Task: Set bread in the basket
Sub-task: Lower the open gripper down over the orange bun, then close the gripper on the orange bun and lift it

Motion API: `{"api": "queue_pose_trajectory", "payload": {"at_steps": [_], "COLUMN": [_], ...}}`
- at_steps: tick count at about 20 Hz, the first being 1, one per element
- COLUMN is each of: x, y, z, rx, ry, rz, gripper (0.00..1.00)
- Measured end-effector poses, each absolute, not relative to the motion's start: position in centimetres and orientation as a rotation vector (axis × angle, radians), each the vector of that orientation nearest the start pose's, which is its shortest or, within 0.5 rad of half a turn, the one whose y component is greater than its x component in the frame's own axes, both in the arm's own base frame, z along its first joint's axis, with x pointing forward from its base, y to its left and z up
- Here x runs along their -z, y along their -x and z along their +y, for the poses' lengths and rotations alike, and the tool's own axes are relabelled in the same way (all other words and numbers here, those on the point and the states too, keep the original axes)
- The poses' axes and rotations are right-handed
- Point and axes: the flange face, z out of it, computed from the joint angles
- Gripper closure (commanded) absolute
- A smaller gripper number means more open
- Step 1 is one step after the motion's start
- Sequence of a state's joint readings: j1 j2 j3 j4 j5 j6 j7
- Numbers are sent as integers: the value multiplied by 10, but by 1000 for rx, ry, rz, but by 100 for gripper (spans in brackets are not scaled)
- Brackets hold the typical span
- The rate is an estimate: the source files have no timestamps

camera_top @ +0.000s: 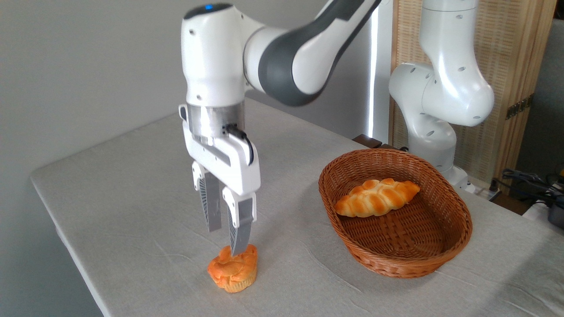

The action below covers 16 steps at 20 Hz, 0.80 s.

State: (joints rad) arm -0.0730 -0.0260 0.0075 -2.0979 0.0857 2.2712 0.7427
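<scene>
The bread (233,269), a small round bun with a cracked orange top and a pale ridged base, sits on the grey tablecloth near the front edge. My gripper (225,242) hangs straight above it, pointing down, open with nothing between its fingers. The nearer fingertip (238,248) overlaps the bun's top in this view; whether it touches I cannot tell. The basket (398,269), oval reddish-brown wicker, stands to the right, well apart from the bun.
A braided golden loaf (376,197) lies inside the basket toward its far side. The arm's white base (440,101) rises behind the basket. The table's left edge (66,237) runs well away from the bun. Cables (528,180) lie at the far right.
</scene>
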Motion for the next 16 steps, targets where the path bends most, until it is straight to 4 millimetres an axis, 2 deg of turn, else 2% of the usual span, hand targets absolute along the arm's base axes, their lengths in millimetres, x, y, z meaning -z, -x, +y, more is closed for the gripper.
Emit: {"api": "queue_pose_trajectory", "payload": {"at_steps": [3,6,7,9,11,13,14,16], "x": [-431,-423,-423,-422,-419,-417,-416,-414], "y": [-559,-559,-559,-558,-557,-557,-556,-556], "z": [-35,-26,-21,-17,-17,-17,-17,-17], "rx": [250,233,229,224,215,208,205,200], "ry": [2725,2704,2704,2705,2705,2705,2705,2706], "rz": [1252,1250,1241,1235,1237,1240,1241,1242], "gripper": [0,0,12,47,65,89,94,94]}}
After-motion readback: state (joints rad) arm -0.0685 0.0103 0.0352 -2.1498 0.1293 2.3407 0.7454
